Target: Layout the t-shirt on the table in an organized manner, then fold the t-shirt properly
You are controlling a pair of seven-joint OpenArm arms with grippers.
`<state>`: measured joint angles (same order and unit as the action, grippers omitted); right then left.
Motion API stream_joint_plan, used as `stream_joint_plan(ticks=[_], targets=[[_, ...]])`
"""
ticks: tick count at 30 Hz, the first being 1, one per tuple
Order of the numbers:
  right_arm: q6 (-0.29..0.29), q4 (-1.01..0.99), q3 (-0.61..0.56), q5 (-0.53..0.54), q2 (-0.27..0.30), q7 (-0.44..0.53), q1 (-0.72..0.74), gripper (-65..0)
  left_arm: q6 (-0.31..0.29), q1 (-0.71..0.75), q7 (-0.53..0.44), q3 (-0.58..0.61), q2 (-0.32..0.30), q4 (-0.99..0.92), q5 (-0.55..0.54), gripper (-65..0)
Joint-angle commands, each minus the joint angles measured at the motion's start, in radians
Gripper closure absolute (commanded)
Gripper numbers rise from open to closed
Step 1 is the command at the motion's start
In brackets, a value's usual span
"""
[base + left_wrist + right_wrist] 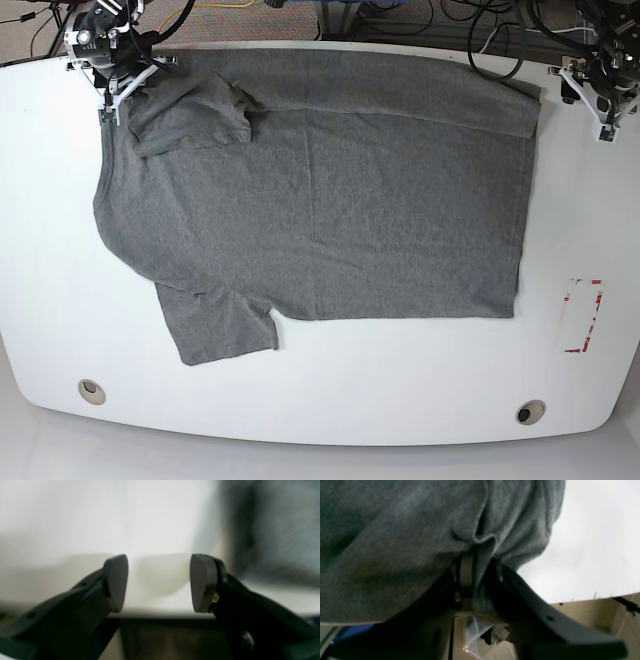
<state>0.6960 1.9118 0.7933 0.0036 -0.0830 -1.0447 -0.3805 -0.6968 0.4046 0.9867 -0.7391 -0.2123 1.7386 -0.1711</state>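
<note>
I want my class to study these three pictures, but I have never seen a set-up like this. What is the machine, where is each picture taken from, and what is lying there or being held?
It is a robot with two arms, each ending in a pincer-like end effector. The overhead picture looks straight down on a glossy white table, where a heather-grey short-sleeved t-shirt lies spread out, its far edge folded over. A red-and-white tape mark sits beside it.

The other two pictures come from cameras on the wrists. In the right-wrist picture, the right end effector is shut on a bunch of the grey cloth; overhead it sits at the shirt's top-left corner. In the blurred left-wrist picture, the left end effector stands open and holds nothing; overhead it is at the top right.
</note>
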Motion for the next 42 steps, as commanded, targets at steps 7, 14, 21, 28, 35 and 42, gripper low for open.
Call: stream_joint_plan(ticks=[7,14,21,28,35,42], targets=[[0.002,0.114,-0.008,0.002,0.001,-0.009,-0.007,-39.6,-0.001,-0.086,0.068,-0.023,-0.025,0.186,-0.012,-36.5],[0.002,0.114,-0.007,0.052,0.024,-0.01,0.019,-43.8,-0.001,-0.143,0.068,-0.021,-0.049,0.212,-0.012,-36.5],[0.002,0.113,-0.008,0.272,0.085,-0.01,0.028,-43.8,-0.001,-0.172,0.068,-0.01,-0.049,0.211,-0.011,-36.5],[0.002,0.105,-0.007,0.298,0.093,-0.128,0.13,-43.8,-0.001,-0.183,0.068,0.025,-0.049,0.209,-0.009,-36.5],[0.002,0.031,-0.007,0.244,0.093,-0.141,0.213,-43.8,-0.001,-0.186,0.068,0.028,-0.049,0.209,-0.009,-36.5],[0.002,-0.053,-0.007,0.187,0.094,-0.138,0.257,-43.8,-0.001,-0.186,0.068,0.028,-0.049,0.209,-0.009,-36.5]])
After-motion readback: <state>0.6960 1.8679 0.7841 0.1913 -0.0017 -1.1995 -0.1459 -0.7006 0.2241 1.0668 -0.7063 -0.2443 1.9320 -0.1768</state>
